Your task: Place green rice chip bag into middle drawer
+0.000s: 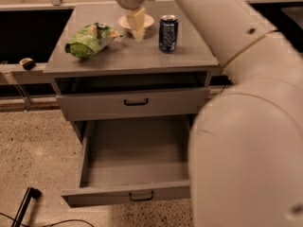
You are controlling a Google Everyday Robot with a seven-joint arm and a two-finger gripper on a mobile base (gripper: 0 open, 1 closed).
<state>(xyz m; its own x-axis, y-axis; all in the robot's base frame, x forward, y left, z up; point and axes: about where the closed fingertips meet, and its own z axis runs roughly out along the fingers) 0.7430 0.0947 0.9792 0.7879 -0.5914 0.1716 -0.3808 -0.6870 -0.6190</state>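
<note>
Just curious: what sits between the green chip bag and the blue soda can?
The camera view shows a cream bowl there, the gripper hanging over it.

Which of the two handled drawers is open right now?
The lower one, the middle drawer: it is pulled out, its bare floor showing. The upper drawer is pushed in. The gripper hangs over the cream bowl.

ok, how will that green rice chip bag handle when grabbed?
Puffy, crinkled green rice chip bag: probably light, soft, deforms when squeezed. Lies flat, so unlikely to roll. Gripper hangs over the cream bowl, apart from the bag.
</note>
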